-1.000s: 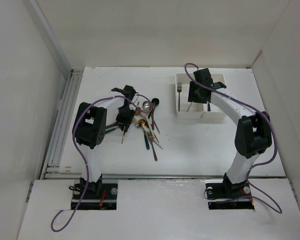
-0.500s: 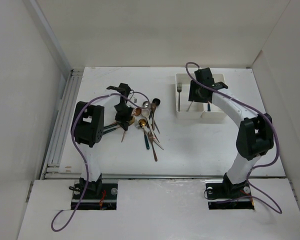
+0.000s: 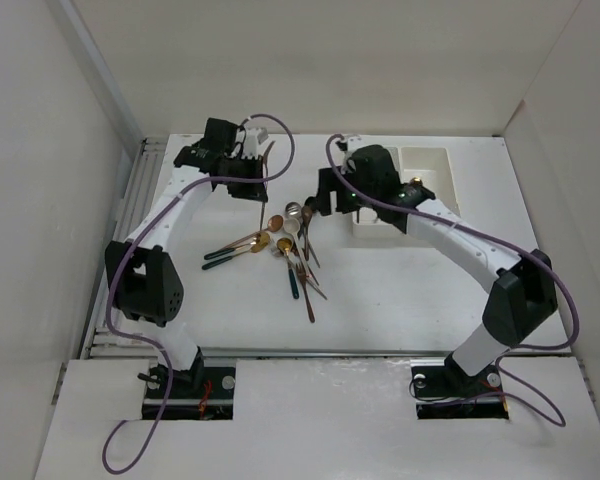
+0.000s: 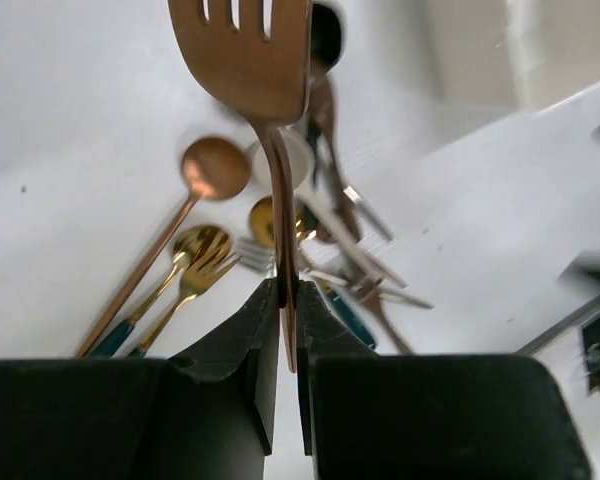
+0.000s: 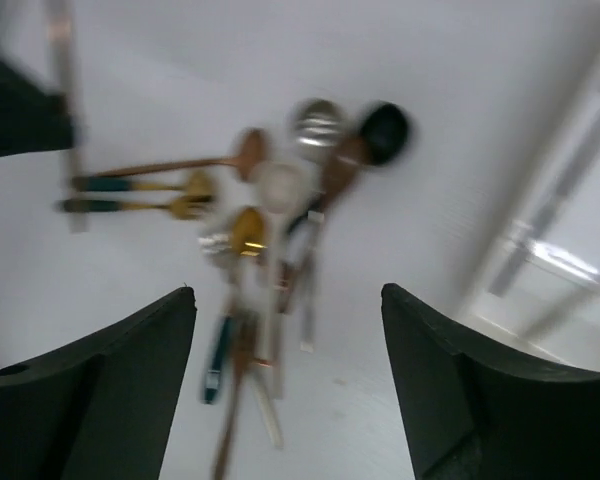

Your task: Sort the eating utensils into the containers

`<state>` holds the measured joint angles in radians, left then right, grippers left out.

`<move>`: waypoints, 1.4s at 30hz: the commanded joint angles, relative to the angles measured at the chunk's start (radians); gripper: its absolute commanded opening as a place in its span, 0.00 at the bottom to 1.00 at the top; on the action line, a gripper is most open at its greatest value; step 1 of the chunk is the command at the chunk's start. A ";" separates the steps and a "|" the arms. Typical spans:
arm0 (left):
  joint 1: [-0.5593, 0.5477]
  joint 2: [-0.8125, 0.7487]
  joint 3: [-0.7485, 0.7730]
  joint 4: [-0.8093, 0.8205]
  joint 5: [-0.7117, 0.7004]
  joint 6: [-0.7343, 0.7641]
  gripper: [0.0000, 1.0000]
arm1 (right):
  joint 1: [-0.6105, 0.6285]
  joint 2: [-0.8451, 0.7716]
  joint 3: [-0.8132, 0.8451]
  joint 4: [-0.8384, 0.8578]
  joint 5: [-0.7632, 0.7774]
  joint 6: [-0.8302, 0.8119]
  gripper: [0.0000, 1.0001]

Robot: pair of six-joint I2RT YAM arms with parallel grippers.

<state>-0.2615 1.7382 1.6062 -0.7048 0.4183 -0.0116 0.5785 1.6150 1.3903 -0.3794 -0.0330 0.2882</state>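
My left gripper [image 3: 252,178] is shut on the thin handle of a copper fork [image 4: 248,55] and holds it in the air behind the pile, tines away from the wrist. The other eating utensils [image 3: 290,245] lie in a loose pile mid-table: copper, gold, silver and black heads with teal and brown handles. They also show in the left wrist view [image 4: 215,240]. My right gripper [image 3: 326,197] is open and empty above the pile's right edge. The pile is blurred below it in the right wrist view [image 5: 265,225]. The white containers [image 3: 432,158] stand at the back right, largely hidden by the right arm.
White walls close in the table on the left, back and right. A metal rail [image 3: 120,250] runs along the table's left edge. The left arm's purple cable [image 3: 280,140] loops above the back of the pile.
My left gripper has risen from the pile with the copper fork and moved back. My right gripper has swung left from the containers to above the pile.
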 commanded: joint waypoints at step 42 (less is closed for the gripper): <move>-0.001 -0.069 0.003 0.063 -0.206 0.376 0.62 | -0.075 0.112 0.082 0.052 0.077 0.158 0.00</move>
<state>-0.2646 1.6962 1.6627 -0.6277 0.4042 0.1059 0.5774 1.7996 1.4719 -0.1841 -0.1272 0.4839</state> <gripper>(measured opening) 0.631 0.123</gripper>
